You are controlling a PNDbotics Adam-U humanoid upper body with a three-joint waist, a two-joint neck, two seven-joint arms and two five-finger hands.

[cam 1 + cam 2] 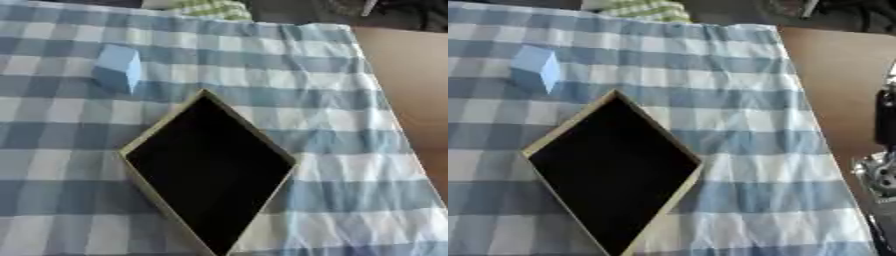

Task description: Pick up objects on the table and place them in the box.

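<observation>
A light blue block (118, 67) sits on the blue and white checked cloth (332, 100) at the upper left, apart from the box. The open box (163, 121) lies in the middle, turned like a diamond, with a tan rim and a dark inside where nothing shows. No hand appears in either view. Only a black and silver part of my right arm (884, 170) shows at the right edge of the right eye view, beside the cloth's edge.
Bare brown tabletop (411, 75) runs along the right of the cloth. A green checked item (210, 9) lies at the far edge, with dark shapes behind it.
</observation>
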